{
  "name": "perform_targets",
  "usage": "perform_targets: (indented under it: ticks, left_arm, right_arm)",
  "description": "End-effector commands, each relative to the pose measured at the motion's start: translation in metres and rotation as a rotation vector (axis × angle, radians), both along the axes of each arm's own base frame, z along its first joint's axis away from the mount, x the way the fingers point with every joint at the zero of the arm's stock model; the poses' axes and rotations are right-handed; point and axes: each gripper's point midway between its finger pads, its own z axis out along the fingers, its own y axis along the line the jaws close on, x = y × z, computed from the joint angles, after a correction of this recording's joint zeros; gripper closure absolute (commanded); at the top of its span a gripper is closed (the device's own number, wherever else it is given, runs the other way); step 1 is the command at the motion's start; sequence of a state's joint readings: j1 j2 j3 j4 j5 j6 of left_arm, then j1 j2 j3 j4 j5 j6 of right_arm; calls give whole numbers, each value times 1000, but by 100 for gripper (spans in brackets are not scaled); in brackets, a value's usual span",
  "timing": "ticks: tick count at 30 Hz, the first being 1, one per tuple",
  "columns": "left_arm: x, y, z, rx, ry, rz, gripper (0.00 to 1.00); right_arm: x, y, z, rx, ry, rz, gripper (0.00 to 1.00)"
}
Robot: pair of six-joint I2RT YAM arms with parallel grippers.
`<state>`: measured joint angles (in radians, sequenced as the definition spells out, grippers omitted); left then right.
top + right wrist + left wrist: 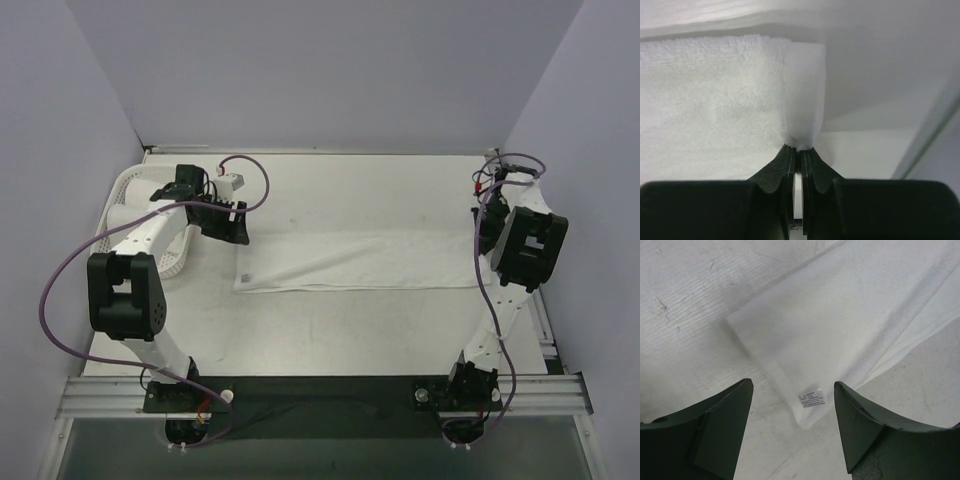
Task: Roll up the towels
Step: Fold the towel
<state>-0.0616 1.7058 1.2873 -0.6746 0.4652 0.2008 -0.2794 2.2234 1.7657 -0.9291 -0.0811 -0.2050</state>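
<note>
Top external view: one white towel (355, 262) lies spread flat across the middle of the tabletop (350, 190). Its long side runs left to right, and its right end reaches close to the right edge. A white lattice basket (120, 190) stands at the left edge, partly under the left arm. The left gripper (228, 222) hangs over the towel's left end, near its far corner.

In the left wrist view its two fingers (715, 430) stand wide apart and hold nothing (the towel lies flat below them). A small label (811, 399) sits by one corner of that end.

In the right wrist view the right gripper (799, 150) is pinched together on the towel's edge, with a narrow fold of terry cloth rising from between the fingertips. From above, this grip lies at the towel's right end, mostly hidden by the arm.
</note>
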Motion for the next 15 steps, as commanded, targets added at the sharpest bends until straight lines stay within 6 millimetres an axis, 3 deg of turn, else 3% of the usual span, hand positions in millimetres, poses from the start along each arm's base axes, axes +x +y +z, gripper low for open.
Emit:
perform_targets:
  ticks: [1, 3, 6, 9, 13, 15]
  left_arm:
    - [5, -7, 25, -47, -84, -7, 23]
    - [5, -7, 25, -50, -83, -6, 23]
    - [3, -8, 23, -51, -75, -5, 23]
    - [4, -8, 23, -56, -76, -1, 23]
    - [4, -8, 21, -56, -73, -1, 22]
    - [4, -7, 20, -53, -69, 4, 21]
  right_arm:
    - [-2, -57, 46, -98, -47, -14, 100]
    - [-4, -61, 62, -98, -59, 11, 100]
    - [-6, -42, 79, -51, -90, 47, 100]
    - [-9, -7, 88, 1, -101, 105, 100]
    - [-7, 69, 99, 154, -132, 150, 100]
    - [-8, 95, 99, 209, -124, 161, 100]
